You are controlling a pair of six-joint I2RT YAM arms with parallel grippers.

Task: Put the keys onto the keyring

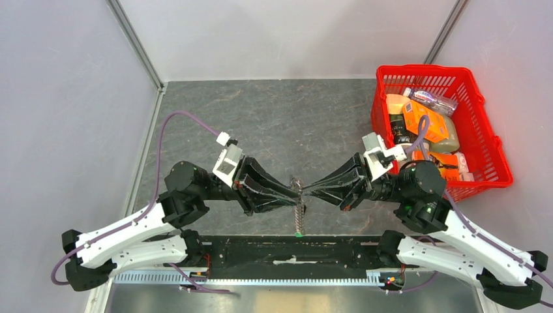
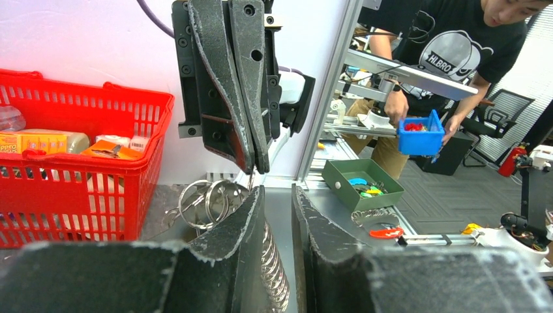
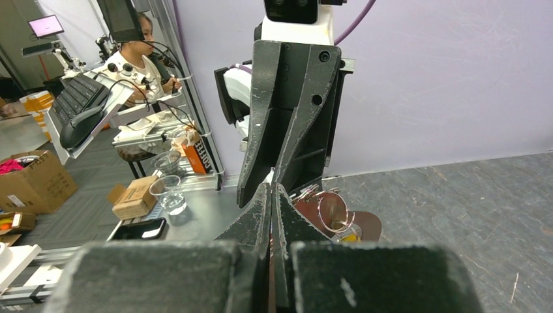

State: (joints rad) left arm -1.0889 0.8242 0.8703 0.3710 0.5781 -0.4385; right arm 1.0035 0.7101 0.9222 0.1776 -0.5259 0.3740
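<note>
**Desk:** What did the containers hold?

**Photographer:** A red basket (image 1: 479, 186) at the far right corner of the table (image 1: 261, 117) was packed full, with an orange pouch (image 1: 427, 120) and a clear-wrapped packet (image 1: 433, 99) on top. Beyond the table, a green tray (image 2: 339, 189) held small coloured pieces, and a man (image 2: 456, 39) carried a blue bin (image 2: 420, 140) of red ones.

**Desk:** Any lettering?

**Photographer:** Yes, "HI.BRO" on his black T-shirt (image 2: 450, 52). The basket's labels were too small to read.

**Desk:** And the arms?

**Photographer:** The left arm (image 1: 130, 228) and right arm (image 1: 456, 228) reached inward from the near edge and met tip to tip over the middle of the table. The right gripper (image 1: 308, 189) was pressed closed, with the keyring (image 1: 297, 184) pinched at its tips. The left gripper (image 1: 293, 195) stood at a narrow gap. The twisted chain (image 1: 299, 214) ran between its fingers (image 2: 248, 222) and lay against one of them; whether they held it firmly could not be told. The chain trailed toward the near edge and ended in the green tag (image 1: 298, 233). The keys could not be picked out among the rings (image 2: 209, 202)
</note>
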